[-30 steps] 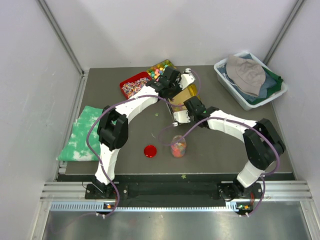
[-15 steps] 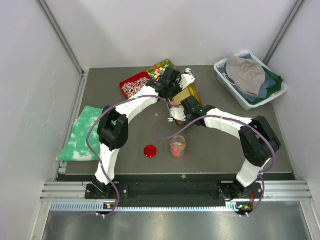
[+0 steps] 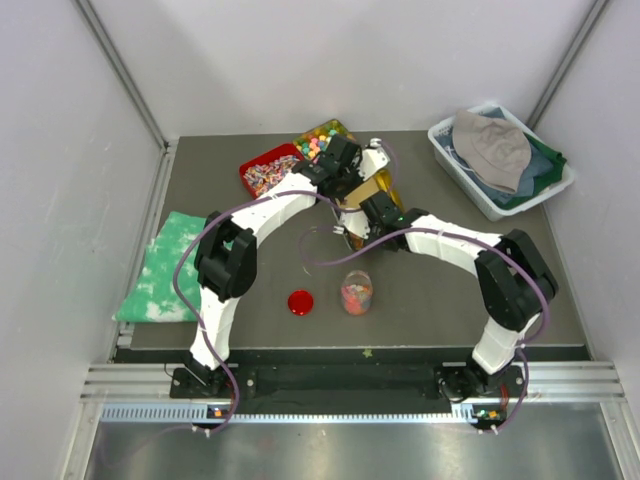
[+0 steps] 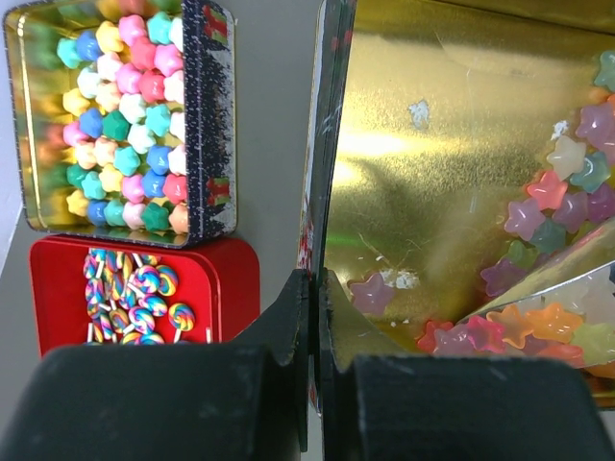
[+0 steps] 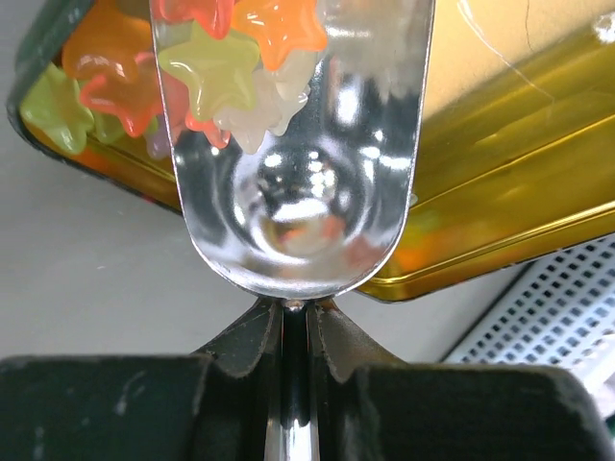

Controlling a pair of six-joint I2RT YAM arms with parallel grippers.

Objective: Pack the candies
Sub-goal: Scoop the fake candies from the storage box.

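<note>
In shiny metal scoop (image 5: 298,192), tiny glossy star-shaped jelly candies (image 5: 223,72) being carried; more lying in gold metal tin (image 4: 432,182). Scoop handle being pinched tight by right tool (image 5: 295,312). Tin wall being pinched by left tool (image 4: 312,288). Candies being judged light, slippery, quick to spill; better being lifted by level scoop than pinched.

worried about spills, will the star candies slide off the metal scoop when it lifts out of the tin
Likely slippery: the candies look glossy and lie loose on the shiny scoop. They sit toward its far end, away from the handle, so a forward tilt would probably shed some. Small, so likely light.
</note>
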